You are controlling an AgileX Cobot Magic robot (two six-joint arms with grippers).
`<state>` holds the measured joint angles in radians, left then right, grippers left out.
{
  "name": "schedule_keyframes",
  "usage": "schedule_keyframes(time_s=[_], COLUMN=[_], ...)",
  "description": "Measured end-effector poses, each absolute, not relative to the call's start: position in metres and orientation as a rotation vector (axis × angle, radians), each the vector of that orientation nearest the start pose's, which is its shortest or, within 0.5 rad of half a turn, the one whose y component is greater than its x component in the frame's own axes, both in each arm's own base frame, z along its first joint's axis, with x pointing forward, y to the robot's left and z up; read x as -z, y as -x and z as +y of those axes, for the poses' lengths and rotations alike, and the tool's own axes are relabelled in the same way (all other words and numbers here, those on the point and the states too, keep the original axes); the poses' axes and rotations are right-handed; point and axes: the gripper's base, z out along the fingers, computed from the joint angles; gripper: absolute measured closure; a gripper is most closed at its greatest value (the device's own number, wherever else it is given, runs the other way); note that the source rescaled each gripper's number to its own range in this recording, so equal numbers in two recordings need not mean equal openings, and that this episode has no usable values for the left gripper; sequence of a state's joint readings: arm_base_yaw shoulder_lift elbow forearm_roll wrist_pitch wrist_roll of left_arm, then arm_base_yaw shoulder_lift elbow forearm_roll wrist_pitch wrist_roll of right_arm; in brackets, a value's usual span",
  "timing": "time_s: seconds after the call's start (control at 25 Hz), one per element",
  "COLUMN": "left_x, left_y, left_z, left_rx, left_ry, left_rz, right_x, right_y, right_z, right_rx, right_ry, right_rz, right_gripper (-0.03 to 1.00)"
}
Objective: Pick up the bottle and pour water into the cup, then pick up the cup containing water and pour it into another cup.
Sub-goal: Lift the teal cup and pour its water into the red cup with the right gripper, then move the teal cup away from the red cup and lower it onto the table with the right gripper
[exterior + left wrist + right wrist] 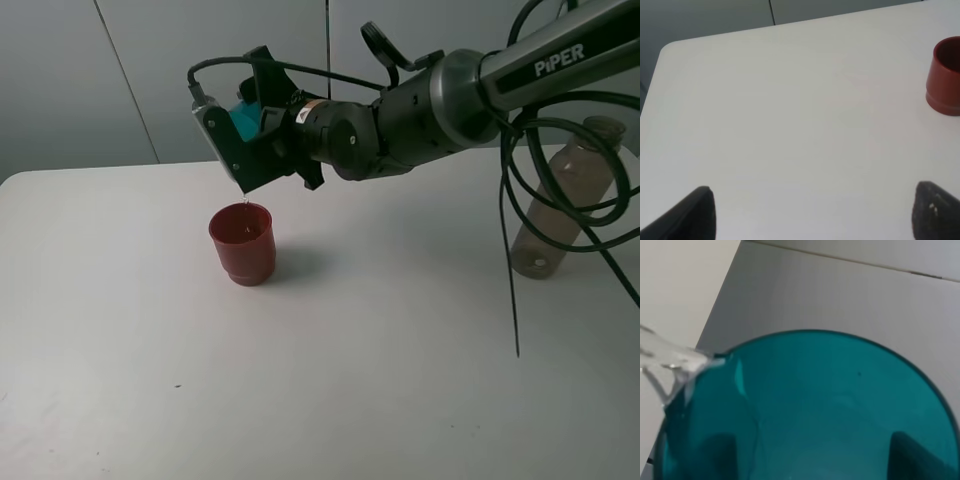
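Pouring from the small translucent teal-blue plastic tumbler (pixel 245 113) into the opaque dark red plastic cup (pixel 242 243) with its stepped base is under way: the right gripper (pixel 258 130) is clamped on the tumbler, tipped over just above the red cup's mouth, and a thin thread of water runs from its rim in the high view, while the right wrist view shows water spilling over the tumbler's edge (pixel 805 405). The tall, slim, smoky grey-brown translucent plastic bottle (pixel 565 200) stands upright on the white table (pixel 400 380), well apart to the right, so the bottle step looks done. What seems left is emptying the tumbler and perhaps setting it down.

How much water remains in the tumbler cannot be judged. The tumbler is mostly hidden by the gripper in the high view, and black cables cross the bottle. The left gripper (pixel 812 212) shows only two dark fingertips, spread wide and holding nothing; the red cup (pixel 945 77) is cut off at that picture's edge.
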<state>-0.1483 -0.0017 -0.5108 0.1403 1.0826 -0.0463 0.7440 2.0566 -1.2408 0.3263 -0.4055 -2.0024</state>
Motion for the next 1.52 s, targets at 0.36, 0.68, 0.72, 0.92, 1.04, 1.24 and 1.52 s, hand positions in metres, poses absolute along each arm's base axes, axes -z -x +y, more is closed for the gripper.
schedule_keyframes(time_s=[0.36, 0.68, 0.72, 0.92, 1.04, 1.24, 1.52], left_x=[-0.279, -0.279, -0.279, -0.279, -0.279, -0.279, -0.279], left_y=[0.006, 0.006, 0.006, 0.006, 0.006, 0.006, 0.006], left_z=[0.012, 0.012, 0.012, 0.012, 0.012, 0.012, 0.012], left_rx=[-0.047, -0.047, -0.047, -0.046, -0.046, -0.046, -0.047], left_ry=[-0.095, -0.095, -0.095, -0.093, -0.093, -0.093, -0.095], left_rz=[2.044, 2.044, 2.044, 2.044, 2.044, 2.044, 2.044], right_x=[-0.169, -0.168, -0.168, -0.168, -0.169, -0.170, -0.180], right_y=[-0.338, -0.334, -0.333, -0.331, -0.332, -0.328, -0.313], right_z=[0.296, 0.301, 0.302, 0.304, 0.303, 0.305, 0.298], right_rx=[0.782, 0.778, 0.777, 0.775, 0.776, 0.673, 0.378], right_ry=[1.875, 1.886, 1.886, 1.888, 1.886, 1.853, 1.921], right_rz=[0.722, 0.697, 0.696, 0.688, 0.690, 0.799, 1.055], right_gripper=[0.86, 0.86, 0.86, 0.86, 0.86, 0.86, 0.86])
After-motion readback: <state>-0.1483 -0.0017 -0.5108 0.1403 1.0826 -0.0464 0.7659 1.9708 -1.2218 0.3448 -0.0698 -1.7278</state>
